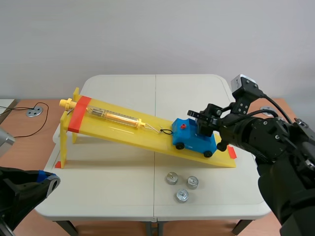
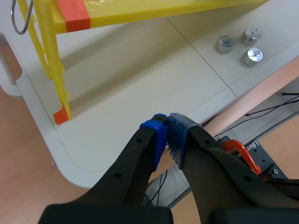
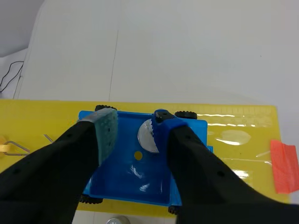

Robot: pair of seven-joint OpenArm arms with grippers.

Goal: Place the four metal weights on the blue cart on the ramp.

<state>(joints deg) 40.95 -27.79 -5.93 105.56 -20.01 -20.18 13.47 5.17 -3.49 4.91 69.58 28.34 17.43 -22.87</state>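
Note:
A blue cart stands at the low end of the yellow ramp. My right gripper hangs just over the cart. In the right wrist view this gripper is open above the cart's tray. One metal weight lies tilted in the tray against the right finger, with a gap between it and the other pad. Three metal weights sit on the table in front of the ramp. My left gripper is shut on nothing off the table's front left corner.
A clear spring scale lies along the ramp, hooked to the cart's front. The ramp's tall legs stand at the left. Red tape marks the ramp's low end. A round metal disc with a cable lies on the side table.

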